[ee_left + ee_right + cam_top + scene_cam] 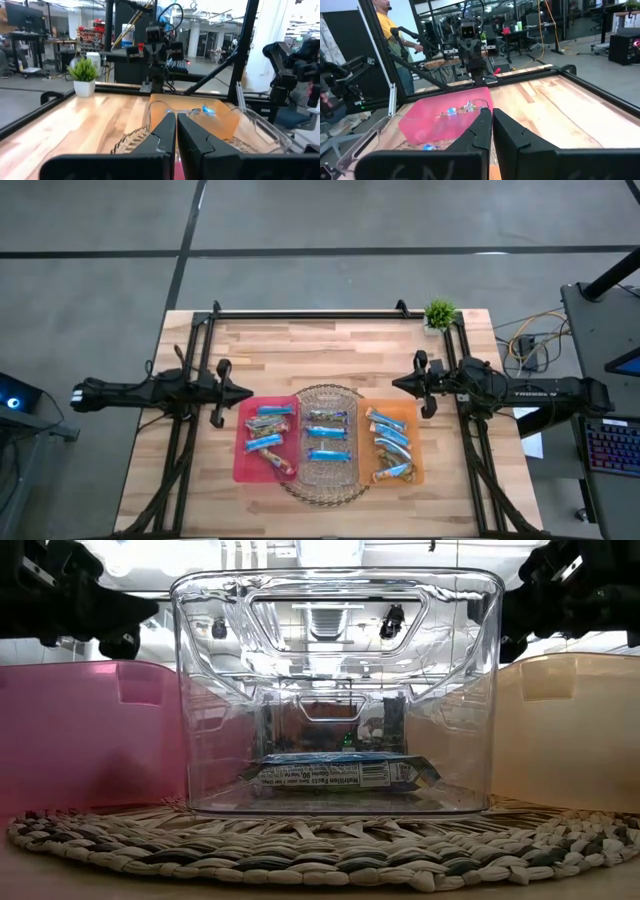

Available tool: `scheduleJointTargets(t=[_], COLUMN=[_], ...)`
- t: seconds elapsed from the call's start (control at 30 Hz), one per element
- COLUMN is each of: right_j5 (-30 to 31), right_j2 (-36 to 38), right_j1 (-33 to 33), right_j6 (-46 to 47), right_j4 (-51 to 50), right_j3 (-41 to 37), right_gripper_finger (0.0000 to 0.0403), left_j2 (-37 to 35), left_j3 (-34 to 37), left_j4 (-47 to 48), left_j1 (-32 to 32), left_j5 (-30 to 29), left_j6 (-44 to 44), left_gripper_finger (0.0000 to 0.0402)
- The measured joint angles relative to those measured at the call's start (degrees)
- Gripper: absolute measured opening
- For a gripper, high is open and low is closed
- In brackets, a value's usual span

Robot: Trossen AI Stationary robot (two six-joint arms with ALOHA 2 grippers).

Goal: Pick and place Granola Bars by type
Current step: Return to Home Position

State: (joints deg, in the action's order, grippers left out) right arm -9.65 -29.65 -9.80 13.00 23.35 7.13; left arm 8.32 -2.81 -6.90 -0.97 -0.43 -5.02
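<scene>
1. My left end effector [247, 392] hangs over the tabletop [300, 350], just beside a corner of the pink bin [240, 452]. Its fingers are pressed together and hold nothing.
2. My right end effector [397, 383] hangs near a corner of the orange bin [415, 420]. It is clenched and empty too.
3. The granola bars [327, 432] lie inside three bins. The bins stand in a row near the long edge of the tabletop, far from the potted plant [439, 313]. The pink bin is toward the left edge and the orange bin toward the right edge. The clear bin [302, 442] sits between them on a round woven mat [325, 492].
4. I think my job now is to go home, so each arm should pull straight back toward its own short edge.
5. I should not swing over the bins. I should stay higher than their rims until I am well apart from them.
6. The clear bin looks tall and light. I guess a bump could slide it on the mat, so I go slowly.
7. My hands are empty, so I do not need to open them on the way.
8. My right arm should mind the plant at its corner of the tabletop.
</scene>
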Motion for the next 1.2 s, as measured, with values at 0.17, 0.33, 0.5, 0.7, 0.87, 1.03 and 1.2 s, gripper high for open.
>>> scheduleJointTargets(t=[0.17,0.33,0.5,0.7,0.87,1.03,1.2], right_j5=[0.1,0.1,0.1,0.1,0.2,0.1,0.0], right_j2=[0.0,0.0,0.0,0.0,1.8,5.0,9.4], right_j1=[0.0,0.0,0.0,0.0,0.0,0.0,0.0], right_j6=[-0.1,-0.1,-0.7,-1.0,1.8,3.8,4.3], right_j4=[0.1,0.2,0.2,1.3,1.5,2.2,4.3], right_j3=[-0.3,-0.6,-0.9,-0.9,-1.2,-3.7,-6.0], right_gripper_finger=[0.0009,0.0009,0.0009,0.0009,0.0009,0.0009,0.0009], left_j2=[0.0,0.0,0.0,0.0,0.0,0.0,0.0], left_j3=[0.9,1.3,1.3,1.3,1.3,1.3,1.3], left_j4=[0.0,0.1,0.1,0.0,0.0,0.0,0.0], left_j1=[0.0,0.0,0.0,0.0,0.0,0.0,0.0], left_j5=[-0.6,-0.7,-0.7,-0.7,-0.8,-0.8,-0.8], left_j6=[0.0,-0.1,0.1,0.1,0.0,0.0,0.0], left_gripper_finger=[0.0,0.0,0.0,0.0,0.0,0.0,0.0])
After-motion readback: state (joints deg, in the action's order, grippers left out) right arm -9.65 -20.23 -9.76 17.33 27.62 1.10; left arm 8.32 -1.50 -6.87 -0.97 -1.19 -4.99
